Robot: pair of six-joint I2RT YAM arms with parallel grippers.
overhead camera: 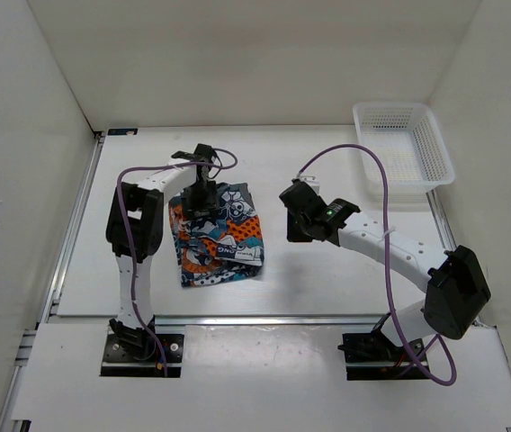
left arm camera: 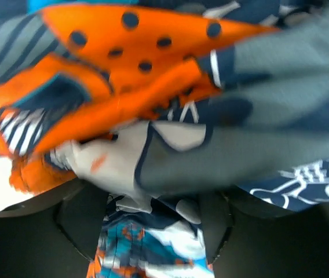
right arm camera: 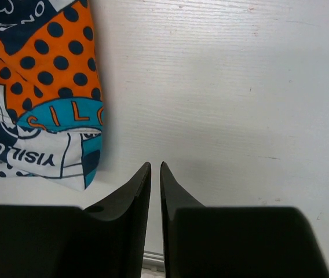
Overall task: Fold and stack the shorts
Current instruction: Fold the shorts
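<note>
The shorts [overhead camera: 222, 241] lie crumpled left of the table's middle, with a teal, orange, navy and white comic print. My left gripper [overhead camera: 203, 200] is down on their far edge. In the left wrist view, bunched fabric [left arm camera: 153, 133] fills the frame and sits between my left gripper's [left arm camera: 153, 231] two parted dark fingers. My right gripper [overhead camera: 295, 232] hovers just right of the shorts, shut and empty. In the right wrist view its tips [right arm camera: 155, 166] nearly meet over bare table, with the shorts' right edge [right arm camera: 43, 110] at the upper left.
A white plastic mesh basket [overhead camera: 390, 108] stands at the far right back corner. White walls close in the table on the left, back and right. A metal rail [overhead camera: 237, 318] runs along the front edge.
</note>
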